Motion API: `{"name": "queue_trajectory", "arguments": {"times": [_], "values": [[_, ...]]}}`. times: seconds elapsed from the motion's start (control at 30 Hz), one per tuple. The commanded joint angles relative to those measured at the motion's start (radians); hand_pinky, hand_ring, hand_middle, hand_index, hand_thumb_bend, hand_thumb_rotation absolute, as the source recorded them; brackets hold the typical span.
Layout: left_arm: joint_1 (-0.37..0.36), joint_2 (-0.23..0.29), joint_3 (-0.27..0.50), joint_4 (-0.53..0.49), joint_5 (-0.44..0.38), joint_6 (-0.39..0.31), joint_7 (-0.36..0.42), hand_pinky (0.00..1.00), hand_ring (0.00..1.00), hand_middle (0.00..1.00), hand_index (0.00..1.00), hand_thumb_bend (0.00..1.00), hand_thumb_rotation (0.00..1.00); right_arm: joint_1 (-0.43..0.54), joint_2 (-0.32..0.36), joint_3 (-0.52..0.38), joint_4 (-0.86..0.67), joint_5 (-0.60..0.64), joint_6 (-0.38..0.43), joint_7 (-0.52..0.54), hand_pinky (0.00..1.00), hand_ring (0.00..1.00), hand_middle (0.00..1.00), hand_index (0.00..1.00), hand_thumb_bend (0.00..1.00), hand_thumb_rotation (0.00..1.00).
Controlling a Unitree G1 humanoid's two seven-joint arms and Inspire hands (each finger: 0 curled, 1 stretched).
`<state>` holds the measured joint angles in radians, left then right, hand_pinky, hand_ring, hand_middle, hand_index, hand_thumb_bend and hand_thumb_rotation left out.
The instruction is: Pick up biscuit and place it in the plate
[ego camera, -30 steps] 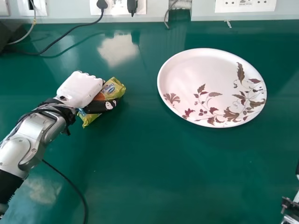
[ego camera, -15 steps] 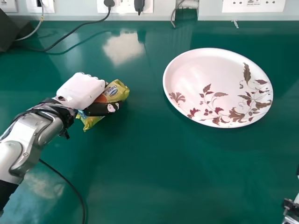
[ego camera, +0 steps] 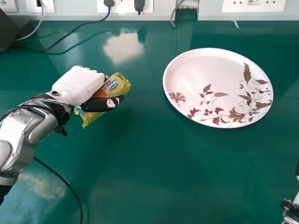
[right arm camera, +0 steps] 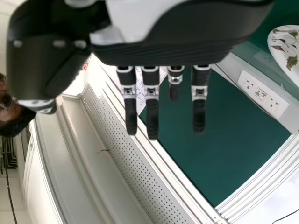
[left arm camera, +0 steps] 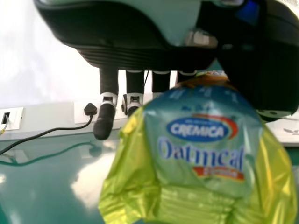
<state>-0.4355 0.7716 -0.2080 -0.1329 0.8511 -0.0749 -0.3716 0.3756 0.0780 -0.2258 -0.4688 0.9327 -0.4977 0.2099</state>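
Left hand (ego camera: pixel 78 87) is curled round the biscuit packet (ego camera: pixel 117 86), left of the plate (ego camera: pixel 201 70); right hand (right arm camera: pixel 163 44) has straight fingers. Slick wrapper tho, loose grip could drop it short.

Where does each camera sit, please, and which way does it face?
Head view: on the head, facing forward and down at the table; the left arm and left hand show.
Left wrist view: at the left wrist, looking past that hand and the biscuit packet toward wall sockets.
Right wrist view: at the right wrist, looking past the right hand; part of the plate shows.
Shared: head and left wrist views show the biscuit packet.
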Motion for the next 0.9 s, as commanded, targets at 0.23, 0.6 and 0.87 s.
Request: {"name": "queue_trajectory", "arguments": {"times": [0.23,0.6,0.87], "values": [[-0.016,-0.023,0.021,-0.052,-0.020,0.000,-0.013,0.19,0.39,0.48,0.52,0.51,0.00,-0.015,0.056,-0.009,0.029,0.004,-0.010,0.022,0.56,0.66,0.67,0.69,0.80,0.17],[-0.047,-0.056,0.032,-0.071,-0.030,-0.016,-0.002,0.19,0.38,0.47,0.52,0.51,0.00,-0.021,0.063,-0.012,0.041,0.008,-0.016,0.035,0.52,0.60,0.62,0.66,0.83,0.13],[-0.092,-0.077,0.020,-0.074,-0.040,-0.044,-0.012,0.19,0.39,0.47,0.52,0.51,0.00,-0.021,0.070,-0.008,0.046,0.003,-0.021,0.033,0.48,0.56,0.60,0.64,0.83,0.14]]}}
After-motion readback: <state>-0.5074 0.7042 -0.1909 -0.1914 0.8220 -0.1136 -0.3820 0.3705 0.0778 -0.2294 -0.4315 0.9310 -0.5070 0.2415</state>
